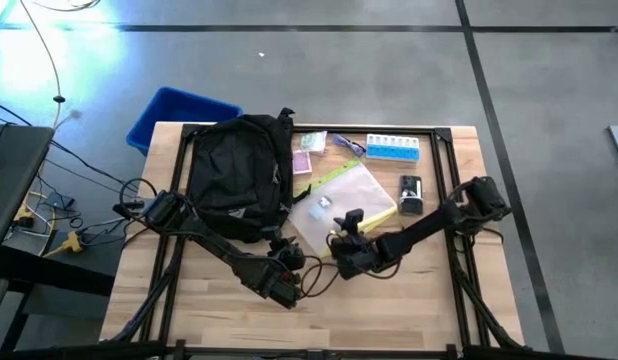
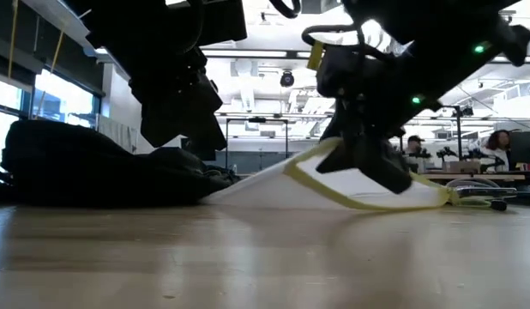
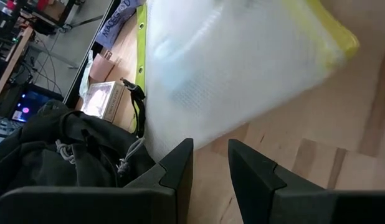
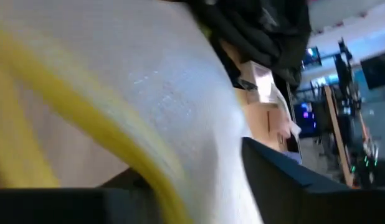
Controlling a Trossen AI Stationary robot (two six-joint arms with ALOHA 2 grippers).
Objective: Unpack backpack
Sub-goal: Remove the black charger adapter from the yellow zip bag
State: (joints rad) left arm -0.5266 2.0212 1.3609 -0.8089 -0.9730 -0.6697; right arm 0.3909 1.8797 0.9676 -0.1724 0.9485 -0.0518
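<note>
Black backpack (image 1: 239, 175) slumped on the table (image 1: 409, 310), toward the far-left corner, blue bin (image 1: 174, 112) poking out past that corner. Clear pouch with yellow edge (image 1: 334, 200) lying mid-table, one corner right against the backpack, near edge lifted off the wood in the low view. Right gripper (image 1: 346, 232) down at the pouch's near edge, fingers either side of the yellow trim in its wrist view; closing or already pinching, can't tell. Left gripper (image 1: 282, 250) just beside the backpack's near side, fingers (image 3: 174, 168) a narrow gap apart, nothing between them. Pill box (image 1: 392, 148), small cards (image 1: 307, 152) along the far edge, little dark gadget (image 1: 410, 193) toward the right edge.
</note>
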